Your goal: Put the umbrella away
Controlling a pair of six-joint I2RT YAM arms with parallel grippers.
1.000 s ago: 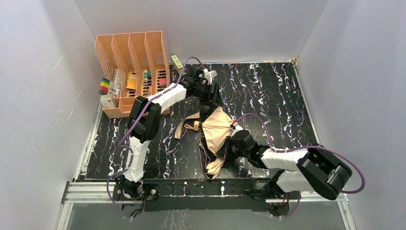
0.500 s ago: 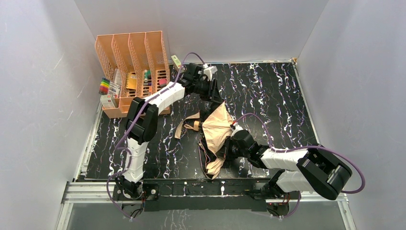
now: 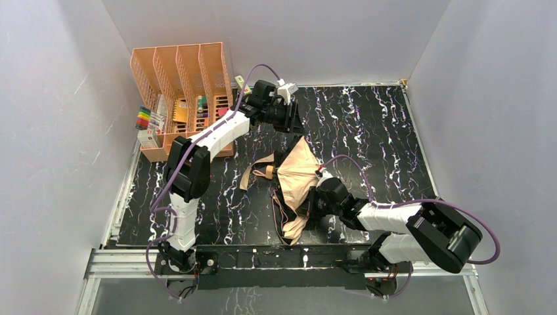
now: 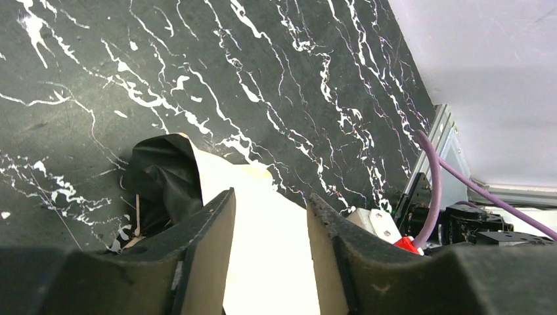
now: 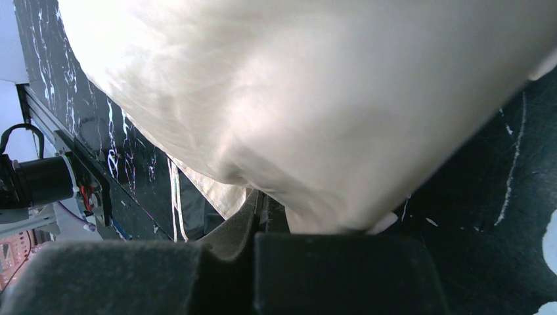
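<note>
the umbrella [image 3: 297, 174] lies loosely spread on the table [image 3: 374, 125], its far tip just below and nearward of the left claw [image 3: 289, 122], which hangs released and touches nothing. the right claw [image 3: 311, 205] seems clenched on the fabric beside it. the step in hand looks like gathering the canopy. next, the left claw likely needs to drop onto that tip and pinch the folds.

Seen from the top camera, the umbrella [image 3: 299, 172] lay at the centre of the table [image 3: 387, 138], its strap [image 3: 255, 172] trailing left. The desk organizer [image 3: 180, 72] stood at upper left, markers [image 3: 144, 119] beside it. The left gripper [image 3: 295, 125] hung just behind the umbrella's far tip; the right gripper [image 3: 308, 205] met its lower right edge.
</note>
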